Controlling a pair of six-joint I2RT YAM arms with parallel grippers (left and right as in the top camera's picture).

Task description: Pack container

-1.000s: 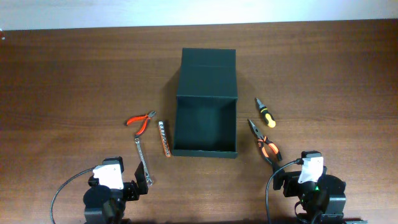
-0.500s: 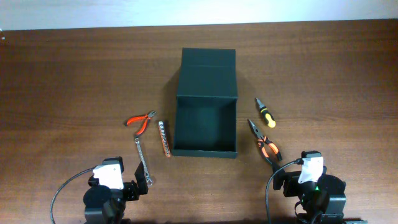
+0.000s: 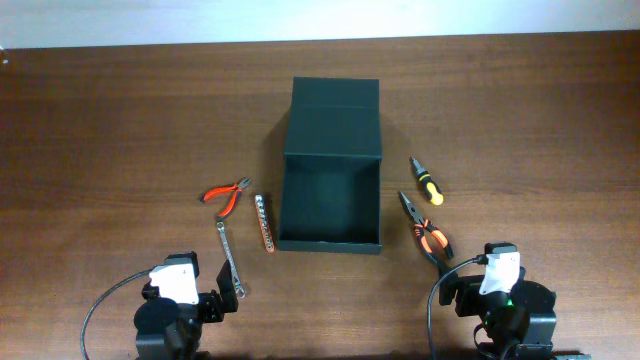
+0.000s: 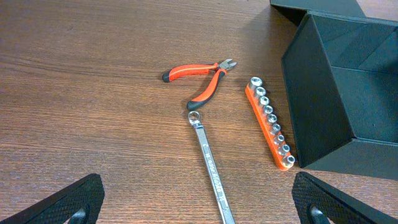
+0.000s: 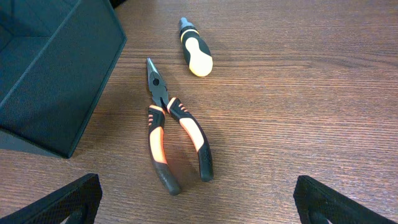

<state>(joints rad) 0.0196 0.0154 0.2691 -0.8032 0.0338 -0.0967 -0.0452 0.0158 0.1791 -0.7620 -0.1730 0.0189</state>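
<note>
Overhead: the container (image 3: 330, 205) sits mid-table, lid flapped back, nothing inside yet. Left wrist: the left gripper (image 4: 199, 208) is spread wide and empty, with the wrench (image 4: 210, 167) just ahead. It's flat, thin steel, so it could skid off the pads. Right wrist: the right gripper (image 5: 196, 205) is equally wide, holding nothing, near the pliers (image 5: 171, 140). Their splayed handles might snag the container's wall.
</note>
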